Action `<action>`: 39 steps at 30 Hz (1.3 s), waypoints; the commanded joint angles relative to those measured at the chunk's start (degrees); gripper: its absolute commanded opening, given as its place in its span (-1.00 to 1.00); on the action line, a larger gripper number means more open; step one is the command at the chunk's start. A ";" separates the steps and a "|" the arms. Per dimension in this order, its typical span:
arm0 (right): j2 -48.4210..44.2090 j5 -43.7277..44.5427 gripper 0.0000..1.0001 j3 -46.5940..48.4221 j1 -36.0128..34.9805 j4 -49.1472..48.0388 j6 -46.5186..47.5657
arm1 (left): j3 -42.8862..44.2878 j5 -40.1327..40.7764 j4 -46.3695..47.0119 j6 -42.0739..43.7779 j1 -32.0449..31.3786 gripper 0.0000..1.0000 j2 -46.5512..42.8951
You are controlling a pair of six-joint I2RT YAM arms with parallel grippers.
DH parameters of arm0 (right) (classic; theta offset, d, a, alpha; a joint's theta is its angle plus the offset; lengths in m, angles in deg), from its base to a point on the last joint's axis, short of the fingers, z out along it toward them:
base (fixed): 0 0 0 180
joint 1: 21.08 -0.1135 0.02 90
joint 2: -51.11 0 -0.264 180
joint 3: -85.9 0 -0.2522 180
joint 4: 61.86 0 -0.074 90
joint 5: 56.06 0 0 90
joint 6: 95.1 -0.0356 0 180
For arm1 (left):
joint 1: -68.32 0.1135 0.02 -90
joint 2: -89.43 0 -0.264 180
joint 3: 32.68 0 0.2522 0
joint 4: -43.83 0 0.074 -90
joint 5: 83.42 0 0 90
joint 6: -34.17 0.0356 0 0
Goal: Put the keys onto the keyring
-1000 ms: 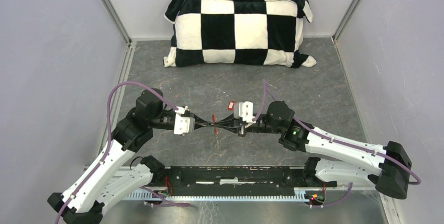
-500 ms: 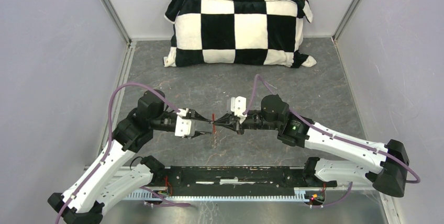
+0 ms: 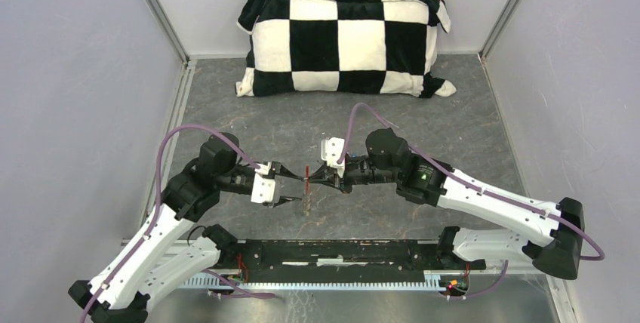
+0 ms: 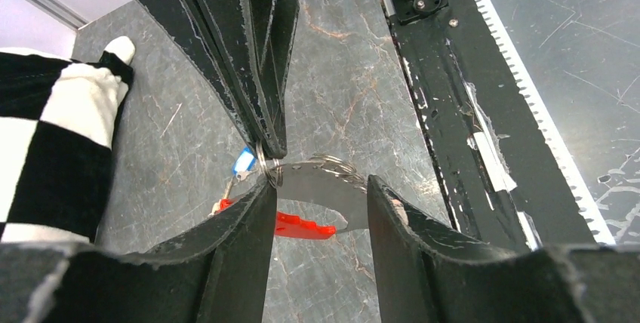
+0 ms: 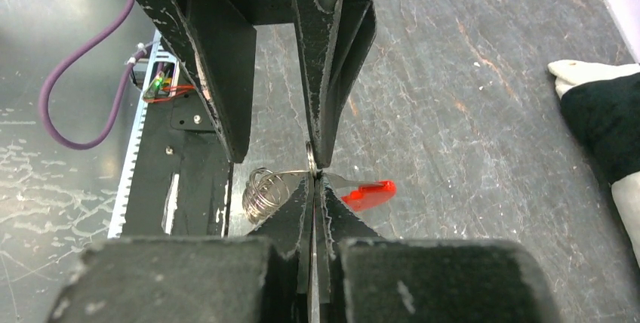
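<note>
My right gripper is shut on the thin silver keyring, holding it in the air over the grey table. From the keyring hang a coil of wire rings and a flat silver piece with a red plastic end; a blue tag lies on the table. In the top view this bunch dangles between the two grippers. My left gripper faces the right one, jaws open, with the flat silver piece lying between its fingertips. I cannot tell whether they touch it.
A black-and-white checked pillow lies at the back of the table. Grey walls enclose the left, right and far sides. The black base rail runs along the near edge just below the grippers.
My left gripper has gone from shut to open. The right gripper has turned with the keyring bunch, and the left arm has drawn back a little.
</note>
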 commanded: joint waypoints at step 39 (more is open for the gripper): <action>2.44 -0.84 -0.74 8.66 -1.11 9.08 3.78 | 1.75 0.63 2.39 2.46 -0.29 -0.96 3.39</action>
